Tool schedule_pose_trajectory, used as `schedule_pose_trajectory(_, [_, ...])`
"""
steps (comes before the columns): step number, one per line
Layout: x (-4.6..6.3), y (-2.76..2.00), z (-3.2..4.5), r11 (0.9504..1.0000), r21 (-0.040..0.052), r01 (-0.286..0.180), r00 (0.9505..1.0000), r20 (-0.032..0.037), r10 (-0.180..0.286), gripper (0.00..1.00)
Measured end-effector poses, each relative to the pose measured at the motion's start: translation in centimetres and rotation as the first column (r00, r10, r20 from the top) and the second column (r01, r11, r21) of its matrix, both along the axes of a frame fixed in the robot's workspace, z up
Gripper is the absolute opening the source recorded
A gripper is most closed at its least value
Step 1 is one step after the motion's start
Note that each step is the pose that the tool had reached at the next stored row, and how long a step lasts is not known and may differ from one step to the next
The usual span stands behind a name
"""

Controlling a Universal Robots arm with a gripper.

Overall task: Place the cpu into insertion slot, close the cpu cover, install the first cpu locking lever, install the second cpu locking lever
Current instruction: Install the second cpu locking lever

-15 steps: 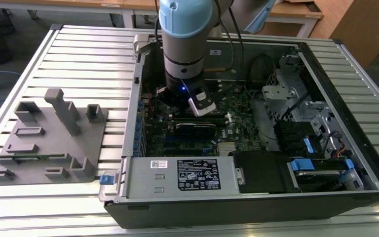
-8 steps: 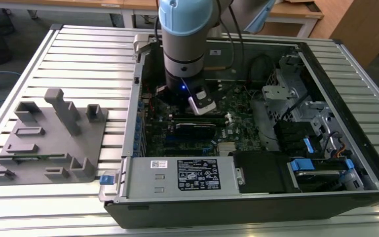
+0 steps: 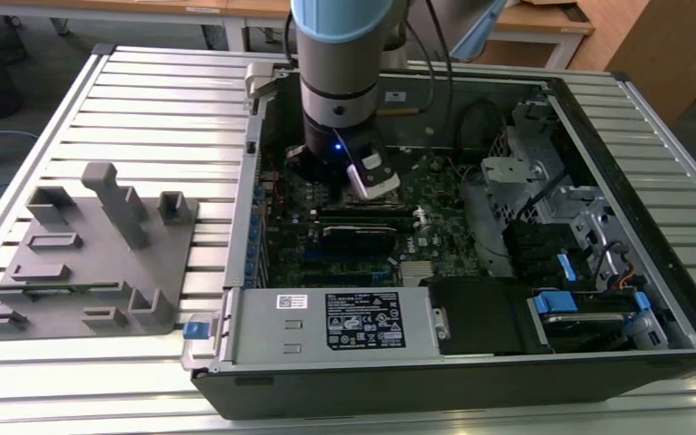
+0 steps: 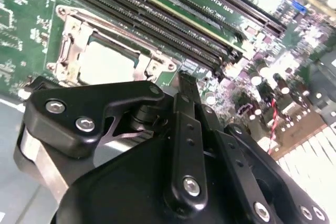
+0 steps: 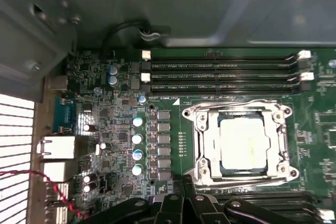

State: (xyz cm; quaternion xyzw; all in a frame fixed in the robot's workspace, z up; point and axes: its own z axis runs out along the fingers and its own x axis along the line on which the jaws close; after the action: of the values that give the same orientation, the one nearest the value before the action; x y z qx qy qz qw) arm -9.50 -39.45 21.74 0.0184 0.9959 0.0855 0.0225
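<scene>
One cpu (image 5: 242, 144) seated in insertion slot (image 5: 206, 145); gripper (image 4: 185, 85) just beside slot edge, narrow, holding nothing.

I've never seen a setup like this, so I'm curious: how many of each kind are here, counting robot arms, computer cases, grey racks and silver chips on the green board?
Robot arm: 1
Open computer case: 1
Grey plastic rack: 1
cpu: 1
Total: 4
</scene>
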Motion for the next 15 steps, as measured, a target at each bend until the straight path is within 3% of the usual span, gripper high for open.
schedule_pose_trajectory(3, [0.0, 0.00, 0.74, 1.0000, 0.0000, 0.000, 1.0000, 0.0000, 0.000, 0.10])
schedule_pose_trajectory(8, [0.3, 0.00, 0.89, 1.0000, 0.0000, 0.000, 1.0000, 0.0000, 0.000, 0.10])
schedule_pose_trajectory(15, [2.3, 0.00, 0.88, 1.0000, -0.0001, 0.001, 1.0000, -0.0001, -0.001, 0.10])
